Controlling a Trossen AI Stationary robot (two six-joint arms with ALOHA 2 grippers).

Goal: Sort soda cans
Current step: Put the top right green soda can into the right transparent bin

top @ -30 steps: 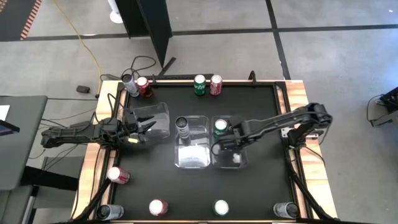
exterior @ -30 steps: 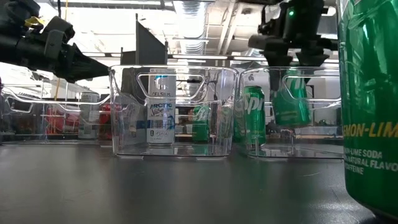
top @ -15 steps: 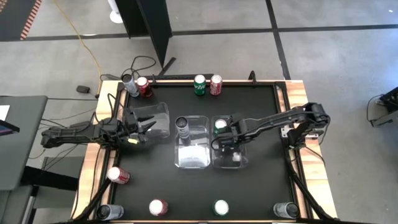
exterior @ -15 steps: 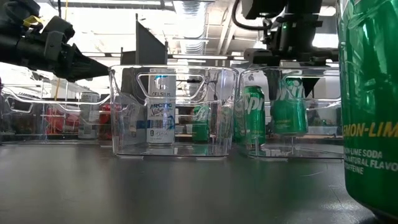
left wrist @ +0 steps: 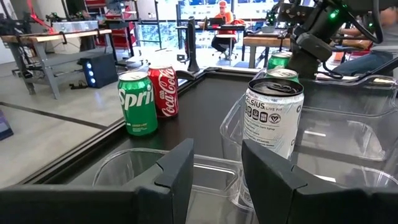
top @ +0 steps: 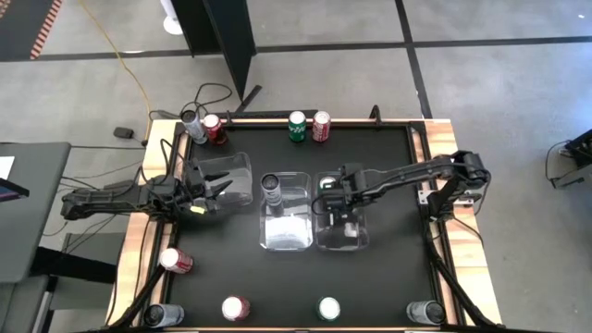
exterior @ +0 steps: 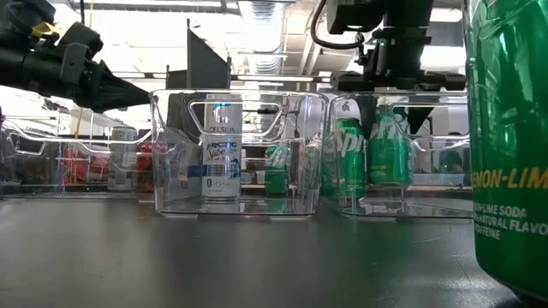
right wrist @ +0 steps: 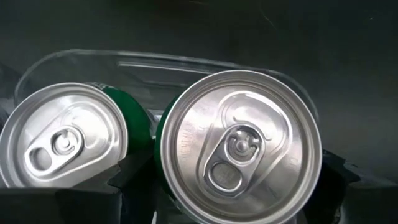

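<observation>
My right gripper (top: 335, 201) reaches down into the right clear bin (top: 356, 242), shut on a green soda can (exterior: 390, 152). That can hangs upright beside another green can (exterior: 348, 158), which stands on the bin floor. A silver can (top: 273, 185) stands in the middle bin (top: 287, 231). My left gripper (top: 209, 191) waits level over the left bin (top: 231, 171), open with nothing between its fingers. More cans stand along the far edge (top: 297, 126) and the near edge (top: 329, 308). My right gripper pinches the green can's upper wall just under the rim (right wrist: 163, 163) between its two fingers (right wrist: 134, 177), one on each side. The fingers slant down from above. The can stays upright inside the bin; I cannot tell whether its base touches the bin floor.
At the far edge stand a grey can (top: 191, 120), a red one (top: 214, 128), a green one and another red one (top: 321, 125). Near the front are a red can standing upright, a red can (top: 235, 308) and dark cans (top: 426, 313). A green can (exterior: 509, 145) looms beside the low camera.
My right gripper has gone a little toward the table's far edge and down, rolling at the wrist, still shut on the green can. The can has sunk deeper into the right bin and now hangs close beside the other green can.
</observation>
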